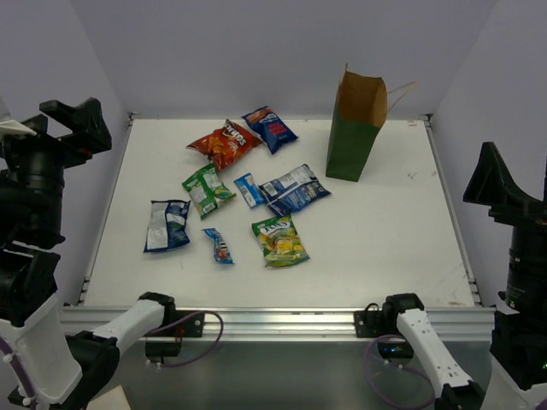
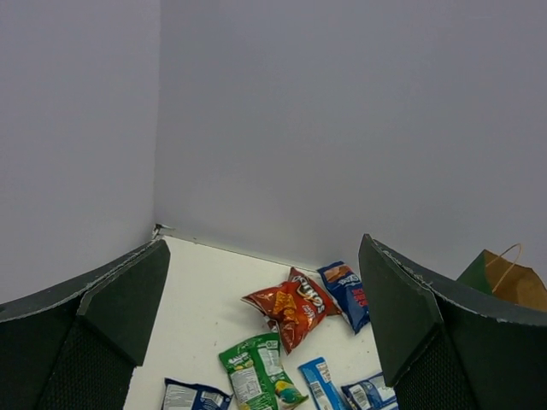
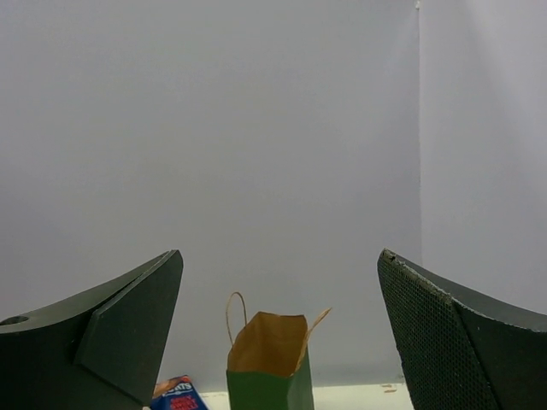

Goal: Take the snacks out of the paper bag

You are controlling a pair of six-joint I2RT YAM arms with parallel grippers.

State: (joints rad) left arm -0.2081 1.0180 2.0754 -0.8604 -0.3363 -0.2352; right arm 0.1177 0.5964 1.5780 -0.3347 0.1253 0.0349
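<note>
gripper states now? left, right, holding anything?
left gripper: open, holding nothing.
right gripper: open, holding nothing.

Dark green paper bag (image 1: 350,149), brown inside, red-orange packet (image 1: 224,143), white table (image 1: 385,239)

A robotics lab test cell: a white counter (image 1: 376,256) edged in aluminium rail (image 1: 273,318), boxed by bare pale walls (image 1: 256,51) at nine, twelve and three o'clock.
</note>
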